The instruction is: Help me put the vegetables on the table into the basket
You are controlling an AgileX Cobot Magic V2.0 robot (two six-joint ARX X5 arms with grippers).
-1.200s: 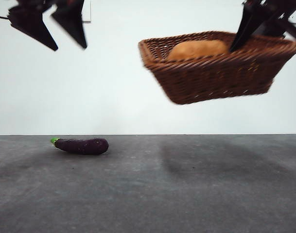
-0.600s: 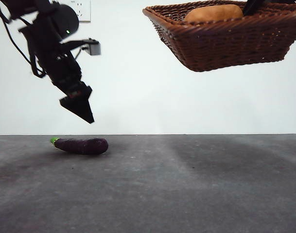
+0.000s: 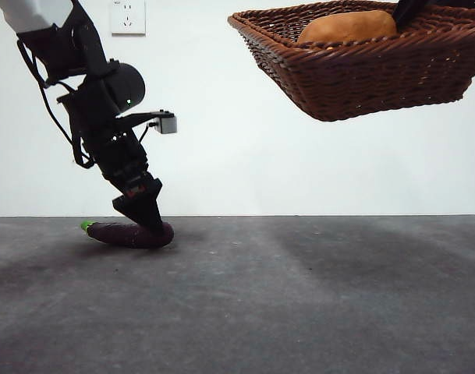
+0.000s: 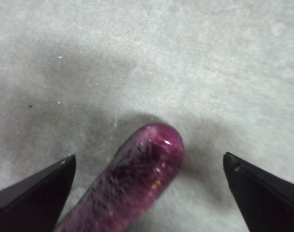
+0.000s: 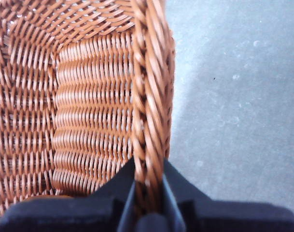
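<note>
A slim dark-purple eggplant [image 3: 132, 234] with a green stem lies on the grey table [image 3: 299, 296] at the left. My left gripper [image 3: 149, 216] has come down onto its rounded end. In the left wrist view that gripper [image 4: 149, 160] is open, one jaw on each side of the eggplant [image 4: 137, 188]. The brown wicker basket [image 3: 362, 70] hangs in the air at the upper right with a brown potato [image 3: 346, 27] inside. My right gripper [image 5: 149, 191] is shut on the basket's braided rim [image 5: 149, 96].
A white wall with a power socket [image 3: 127, 17] stands behind the table. The left arm's cables and wrist camera [image 3: 165, 123] hang above the eggplant.
My left arm has dropped from the top left down to the eggplant. The basket has risen a little and stays held high at the right.
</note>
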